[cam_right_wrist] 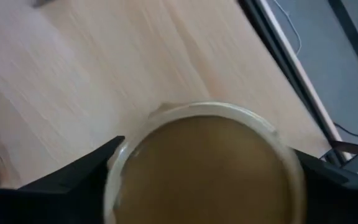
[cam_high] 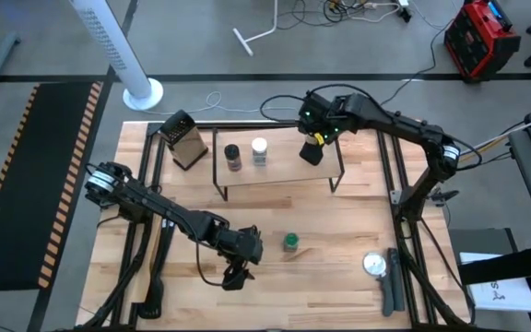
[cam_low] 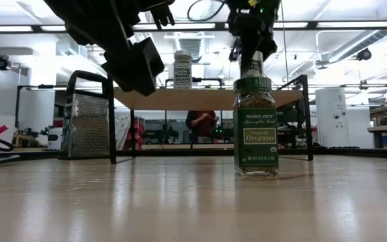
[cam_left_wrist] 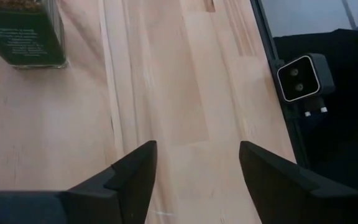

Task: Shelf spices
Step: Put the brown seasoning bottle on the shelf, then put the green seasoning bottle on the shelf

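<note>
The shelf [cam_high: 282,171] stands at the table's far middle. On its wooden top stand a dark-lidded jar [cam_high: 233,156] and a white-lidded jar [cam_high: 260,151]. My right gripper [cam_high: 313,149] points down over the shelf's right part, open, its fingers on either side of a wide tan jar [cam_right_wrist: 205,171]. That jar is hidden under the gripper in the high view. A green-lidded oregano jar [cam_high: 290,243] stands upright on the table toward the near edge. My left gripper [cam_high: 236,269] hangs open over bare wood [cam_left_wrist: 197,149] left of and nearer than it, holding nothing. My right gripper comes at the tan jar from above, with one finger [cam_right_wrist: 98,165] at each side of its round top [cam_right_wrist: 135,134]. I cannot tell whether the fingers touch it, or what the jar stands on below them.
A metal grater [cam_high: 184,140] stands at the shelf's left end. A round silver disc [cam_high: 373,265] lies near the right front. Black frame rails [cam_high: 396,198] run along the table's sides. A person [cam_low: 201,124] shows in the room behind the shelf.
</note>
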Available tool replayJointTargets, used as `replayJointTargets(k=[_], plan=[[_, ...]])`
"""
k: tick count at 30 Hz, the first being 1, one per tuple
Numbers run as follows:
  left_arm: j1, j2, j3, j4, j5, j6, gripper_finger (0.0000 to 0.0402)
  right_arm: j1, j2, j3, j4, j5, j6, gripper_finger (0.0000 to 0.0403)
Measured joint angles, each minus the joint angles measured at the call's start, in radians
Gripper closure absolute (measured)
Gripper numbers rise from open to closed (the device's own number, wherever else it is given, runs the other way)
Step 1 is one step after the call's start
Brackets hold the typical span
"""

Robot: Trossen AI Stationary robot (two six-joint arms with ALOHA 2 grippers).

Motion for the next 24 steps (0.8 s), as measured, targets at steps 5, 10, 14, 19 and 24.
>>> replayJointTargets(k=[5,10,14,19,24], plan=[[0.000,-0.001,0.000,-0.002,0.001,-0.001,0.0176,0.003,-0.001,0.105,-0.090,0.001,0.000,0.0061],[0.000,-0.001,0.000,-0.008,0.001,-0.005,0.0179,0.037,-0.002,0.254,-0.246,0.096,0.045,0.0060],[0.000,-0.003,0.000,-0.016,0.002,-0.005,0.0186,0.111,-0.007,0.328,-0.326,0.134,0.084,0.0060],[-0.001,-0.011,0.000,-0.022,0.002,-0.007,0.0191,0.265,-0.019,0.319,-0.333,0.131,0.134,0.0060],[-0.005,-0.013,0.000,-0.023,0.002,-0.016,0.0189,0.450,-0.019,0.264,-0.248,0.130,0.169,0.0059]])
